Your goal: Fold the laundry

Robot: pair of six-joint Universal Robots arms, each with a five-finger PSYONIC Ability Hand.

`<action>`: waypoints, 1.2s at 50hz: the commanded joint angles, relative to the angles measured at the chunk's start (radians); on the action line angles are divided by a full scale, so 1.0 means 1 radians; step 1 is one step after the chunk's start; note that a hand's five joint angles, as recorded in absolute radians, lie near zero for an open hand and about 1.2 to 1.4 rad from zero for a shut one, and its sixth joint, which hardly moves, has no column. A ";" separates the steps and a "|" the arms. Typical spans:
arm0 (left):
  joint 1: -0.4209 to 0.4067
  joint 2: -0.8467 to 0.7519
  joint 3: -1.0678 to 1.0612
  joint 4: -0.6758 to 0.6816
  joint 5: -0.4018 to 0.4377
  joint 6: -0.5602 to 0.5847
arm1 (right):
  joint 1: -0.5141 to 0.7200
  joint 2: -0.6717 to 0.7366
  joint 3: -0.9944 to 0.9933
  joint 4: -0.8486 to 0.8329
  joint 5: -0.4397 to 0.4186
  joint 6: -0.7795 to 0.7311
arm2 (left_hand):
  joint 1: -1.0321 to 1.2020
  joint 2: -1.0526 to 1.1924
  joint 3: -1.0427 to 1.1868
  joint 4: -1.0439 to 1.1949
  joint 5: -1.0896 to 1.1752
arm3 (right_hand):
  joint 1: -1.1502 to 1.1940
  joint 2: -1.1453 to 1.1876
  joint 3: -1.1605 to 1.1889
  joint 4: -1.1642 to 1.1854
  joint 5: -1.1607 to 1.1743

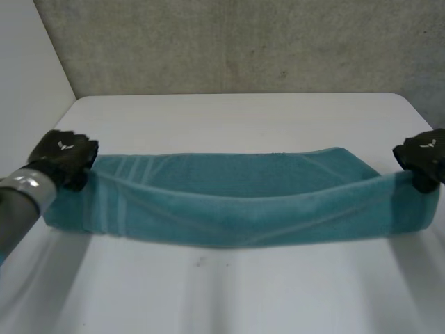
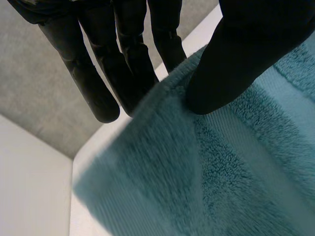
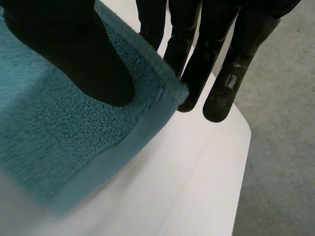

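A teal towel hangs folded lengthwise across the white table, sagging in the middle. My left hand holds its left end; in the left wrist view the thumb presses on top of the towel and the fingers run behind its edge, pinching it. My right hand holds the right end the same way: thumb on the towel, fingers behind the edge.
Beyond the table's far edge lies the grey concrete floor. Bare white tabletop lies in front of the towel, and the table's right edge runs close beside my right hand.
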 commanded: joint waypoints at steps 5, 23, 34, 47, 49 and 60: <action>-0.102 -0.494 0.523 0.141 -0.066 0.011 | 0.142 0.370 -0.339 -0.266 0.226 0.071 | 0.254 0.193 0.201 0.199 0.254 | 0.413 0.217 0.209 0.204 0.228; -0.117 -0.665 0.658 0.308 -0.060 0.013 | 0.180 0.548 -0.542 -0.333 0.260 0.122 | -0.263 -0.324 -0.316 -0.318 -0.263 | -0.809 -1.005 -1.013 -1.018 -0.994; -0.142 -0.544 0.493 0.500 -0.029 0.045 | 0.171 0.384 -0.429 -0.323 0.268 0.347 | -0.967 -1.028 -1.020 -1.022 -0.967 | -0.809 -1.005 -1.013 -1.018 -0.994; -0.156 -0.171 0.217 0.249 -0.111 -0.113 | 0.144 0.020 -0.166 -0.282 0.125 0.485 | -0.949 -1.010 -1.002 -1.004 -0.950 | -0.809 -1.005 -1.013 -1.018 -0.994; -0.165 -0.136 0.197 0.193 -0.114 -0.168 | 0.113 -0.009 -0.133 -0.238 0.104 0.481 | -0.946 -1.007 -0.999 -1.001 -0.947 | -0.809 -1.005 -1.013 -1.018 -0.994; -0.212 -0.043 0.108 0.053 -0.123 -0.400 | 0.061 -0.015 -0.031 0.002 0.056 0.438 | -0.940 -1.001 -0.993 -0.995 -0.941 | -0.646 -0.842 -0.850 -0.855 -0.831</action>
